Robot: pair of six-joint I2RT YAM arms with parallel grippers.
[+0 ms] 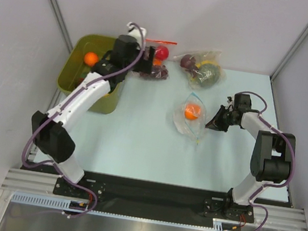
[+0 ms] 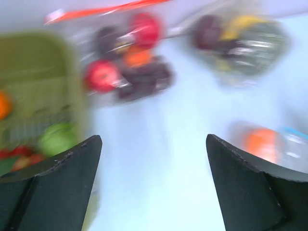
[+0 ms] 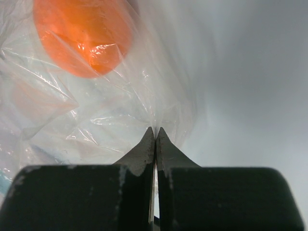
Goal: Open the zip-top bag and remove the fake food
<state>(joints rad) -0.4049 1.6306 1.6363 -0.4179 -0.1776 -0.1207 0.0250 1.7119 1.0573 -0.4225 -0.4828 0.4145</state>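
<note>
The zip-top bag point(image 1: 191, 119) lies crumpled at mid-table with one orange fake food point(image 1: 190, 112) inside it. My right gripper point(image 1: 209, 124) is at the bag's right edge, shut, with a fold of the clear film point(image 3: 96, 110) pinched at its tips point(image 3: 155, 129); the orange fruit point(image 3: 82, 38) sits just beyond. My left gripper point(image 1: 147, 63) hangs open and holds nothing by the green bin's back right corner. Its blurred wrist view shows wide jaws point(image 2: 154, 144) over bare table, the bag point(image 2: 284, 144) with the orange fruit point(image 2: 260, 142) at the right. More fake food lies in the bin: an orange fruit point(image 1: 91, 58) and a light-green one point(image 2: 57, 138).
The olive-green bin point(image 1: 75, 73) stands at the back left. A clear bag with a red-orange zip strip point(image 1: 155, 64) holding red and dark fruit lies just right of it. Another clear bag point(image 1: 202, 67) with dark and yellow fruit lies at the back centre. Grey walls surround the table.
</note>
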